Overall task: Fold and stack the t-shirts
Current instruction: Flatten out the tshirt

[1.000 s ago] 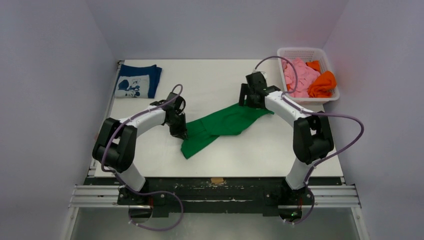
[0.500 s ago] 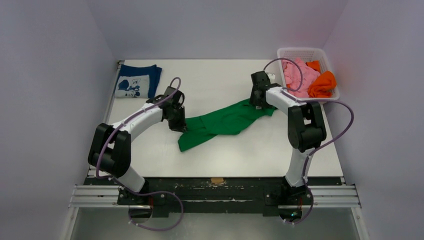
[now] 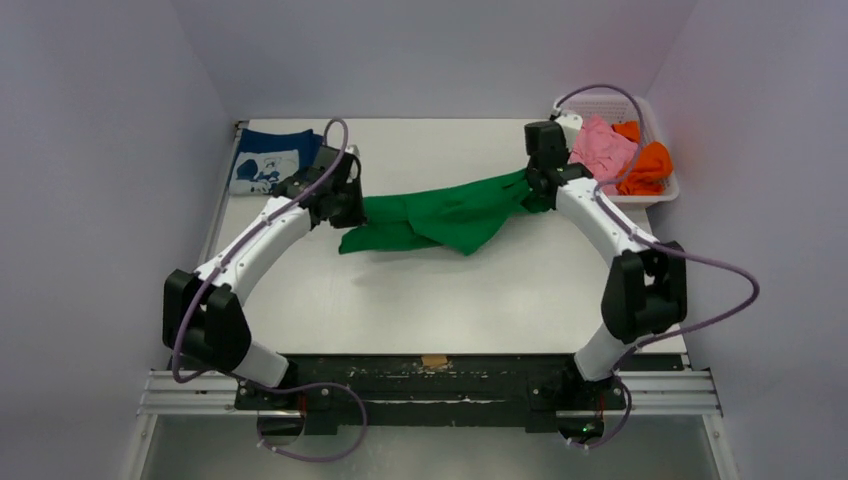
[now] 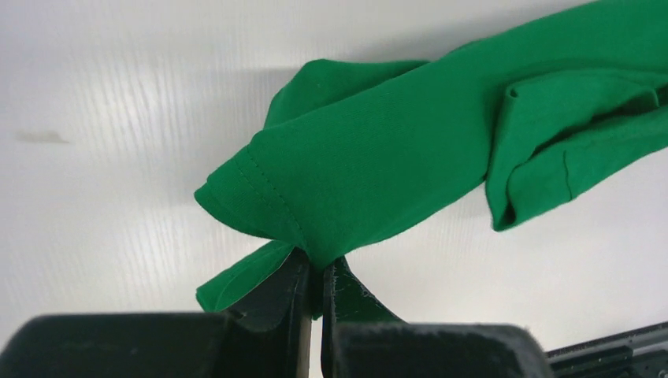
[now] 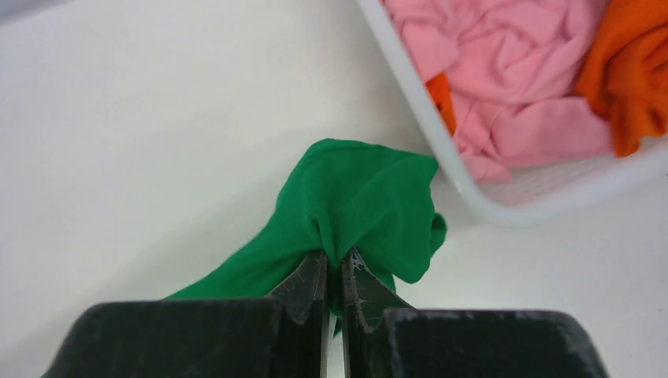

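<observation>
While the green t-shirt [image 3: 450, 212] stretches between both arms over the far middle of the white worktop [image 3: 450, 290], the left end effector [image 4: 315, 268] is clamped on a hemmed edge at its left end. The right end effector [image 5: 333, 264] pinches a bunched corner at its right end, near the white basket [image 5: 408, 87] holding a pink t-shirt [image 3: 605, 145] and an orange t-shirt [image 3: 650, 165]. 1 folded navy t-shirt [image 3: 270, 165] lies at the far left corner.

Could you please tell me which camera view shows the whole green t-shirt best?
The top external view: the green t-shirt spans whole from left pincer to right pincer. The left wrist view shows only its hemmed end, the right wrist view only its bunched end.
</observation>
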